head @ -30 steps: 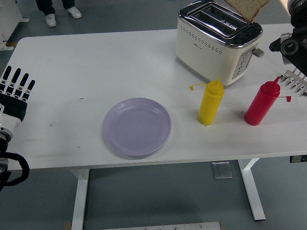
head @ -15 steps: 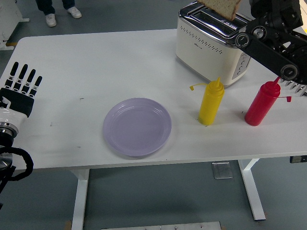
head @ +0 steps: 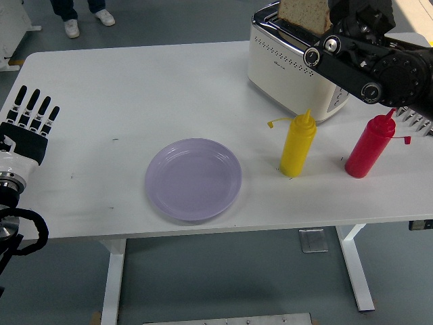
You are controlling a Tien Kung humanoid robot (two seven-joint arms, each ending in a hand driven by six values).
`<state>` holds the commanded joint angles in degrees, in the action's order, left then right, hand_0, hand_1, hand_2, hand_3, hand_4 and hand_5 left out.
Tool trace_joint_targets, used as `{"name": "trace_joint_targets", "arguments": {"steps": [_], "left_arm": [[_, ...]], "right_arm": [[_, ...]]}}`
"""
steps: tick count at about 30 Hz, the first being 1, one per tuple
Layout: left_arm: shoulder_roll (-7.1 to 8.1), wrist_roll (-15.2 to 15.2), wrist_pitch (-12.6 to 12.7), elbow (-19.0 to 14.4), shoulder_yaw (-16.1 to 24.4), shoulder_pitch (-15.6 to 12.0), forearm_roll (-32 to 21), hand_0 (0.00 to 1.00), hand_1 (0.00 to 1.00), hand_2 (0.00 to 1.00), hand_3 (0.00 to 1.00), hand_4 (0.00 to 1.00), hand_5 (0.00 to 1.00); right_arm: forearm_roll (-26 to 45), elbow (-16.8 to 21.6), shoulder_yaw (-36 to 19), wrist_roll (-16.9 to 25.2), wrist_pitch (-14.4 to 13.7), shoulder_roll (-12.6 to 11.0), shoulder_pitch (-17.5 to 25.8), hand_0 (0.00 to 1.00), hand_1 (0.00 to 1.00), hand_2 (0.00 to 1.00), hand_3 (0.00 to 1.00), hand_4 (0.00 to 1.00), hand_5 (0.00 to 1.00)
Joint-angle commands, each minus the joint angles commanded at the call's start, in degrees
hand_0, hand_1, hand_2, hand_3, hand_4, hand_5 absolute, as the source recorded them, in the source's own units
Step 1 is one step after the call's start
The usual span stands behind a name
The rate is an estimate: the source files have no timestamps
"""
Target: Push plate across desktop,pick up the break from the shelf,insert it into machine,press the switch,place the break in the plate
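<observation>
Now right robot hand (head: 338, 20) grips bread (head: 304, 15) above toaster (head: 291, 64); bottles (head: 298, 143) stand nearby.

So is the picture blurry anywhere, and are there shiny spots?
Head view: sharp nearly everywhere; the plate and both bottles look crisp. The toaster top shines with bright reflections. Soft light, so only faint shadows under the yellow bottle and red bottle. The bread is cut off by the picture's top edge.
</observation>
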<state>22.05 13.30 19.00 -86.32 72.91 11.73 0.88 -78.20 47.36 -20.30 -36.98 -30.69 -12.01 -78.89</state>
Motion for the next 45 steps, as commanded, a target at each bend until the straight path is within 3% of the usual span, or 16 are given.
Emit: {"name": "trace_joint_targets", "arguments": {"steps": [6, 12, 24, 45], "left_arm": [[-0.02, 0.11, 0.04, 0.11, -0.29, 0.10, 0.02, 0.817, 0.757, 0.720, 0.730, 0.767, 0.998], [-0.04, 0.17, 0.07, 0.21, -0.43, 0.10, 0.14, 0.817, 0.757, 0.722, 0.729, 0.767, 0.998], [-0.22, 0.24, 0.07, 0.48, -1.24, 0.24, 0.30, 0.817, 0.756, 0.719, 0.725, 0.763, 0.998], [-0.21, 0.25, 0.04, 0.85, -1.68, 0.37, 0.44, 0.817, 0.753, 0.717, 0.721, 0.764, 0.998]], "right_arm": [[2.68, -4.10, 1.11, 0.00, -0.72, 0.82, -0.07, 0.329, 0.440, 0.489, 0.480, 0.191, 0.002], [4.90, -5.70, 0.69, 0.00, -1.36, 1.50, -0.01, 0.333, 0.440, 0.490, 0.483, 0.185, 0.002], [6.69, -4.87, -2.33, 0.00, -4.97, 2.80, -0.04, 0.331, 0.441, 0.493, 0.487, 0.177, 0.002], [4.73, -6.12, 1.24, 0.00, -6.09, 3.64, 0.26, 0.331, 0.443, 0.491, 0.487, 0.179, 0.002]]}}
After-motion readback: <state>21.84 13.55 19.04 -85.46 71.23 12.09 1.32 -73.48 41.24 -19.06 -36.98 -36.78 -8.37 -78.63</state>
